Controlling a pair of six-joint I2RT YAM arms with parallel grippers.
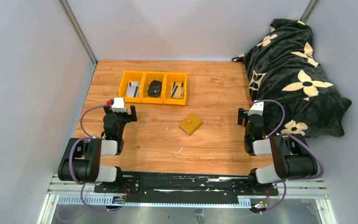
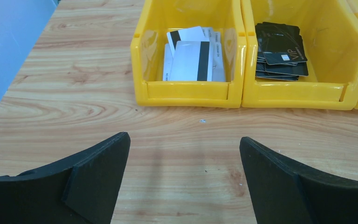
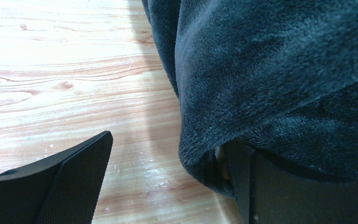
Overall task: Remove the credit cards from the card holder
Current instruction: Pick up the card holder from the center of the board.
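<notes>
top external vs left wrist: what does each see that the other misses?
Top only: the yellow wallet, closed on the table and apart from both arms; the flowered blanket; the right pincer; tan cards in the right-hand bin.
Left wrist only: the VIP print on the black cards; a close look at the left pincer, open and empty.
Both: the wooden table, the left bin with white striped cards, the middle bin.

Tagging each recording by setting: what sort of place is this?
Probably a robot test cell, not a home: plain grey walls enclose a wooden tabletop bearing a row of yellow bins.
</notes>
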